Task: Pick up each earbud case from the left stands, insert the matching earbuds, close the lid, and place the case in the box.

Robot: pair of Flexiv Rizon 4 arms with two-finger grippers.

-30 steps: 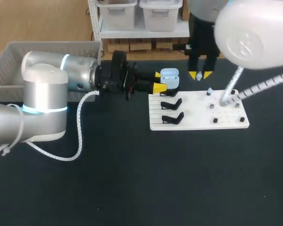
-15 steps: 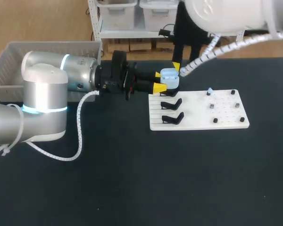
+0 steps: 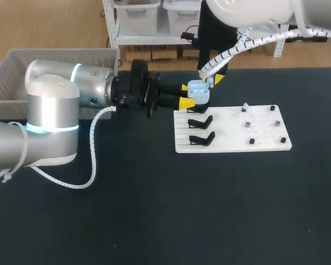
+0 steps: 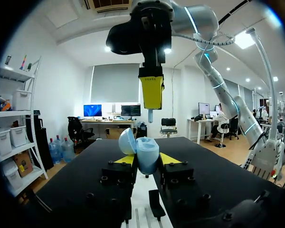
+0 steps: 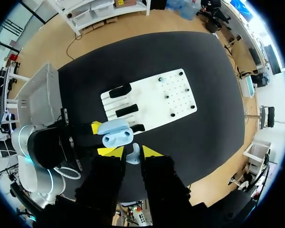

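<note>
My left gripper [image 3: 186, 95] is shut on a light blue earbud case [image 3: 198, 93] with its lid open, held just off the far left corner of the white board [image 3: 231, 132]. In the left wrist view the case [image 4: 145, 154] sits between the yellow tips. My right gripper [image 3: 211, 80] hangs directly above the case, pointing down, shut on a pale earbud [image 5: 133, 154]. From the right wrist view the open case [image 5: 115, 133] lies just ahead of the fingers. Seen from the left wrist, the right gripper [image 4: 151, 95] holds the earbud [image 4: 150, 115] a short way over the case.
Three empty black stands [image 3: 201, 122] [image 3: 202, 138] sit on the board's left part. On its right part are small pegs, and another earbud [image 3: 245, 106] stands there. A grey basket [image 3: 5, 77] is at the far left, behind my left arm.
My right arm has swung left from above the board's pegs to a spot over the open case, carrying the earbud. The left arm and case have stayed still.
</note>
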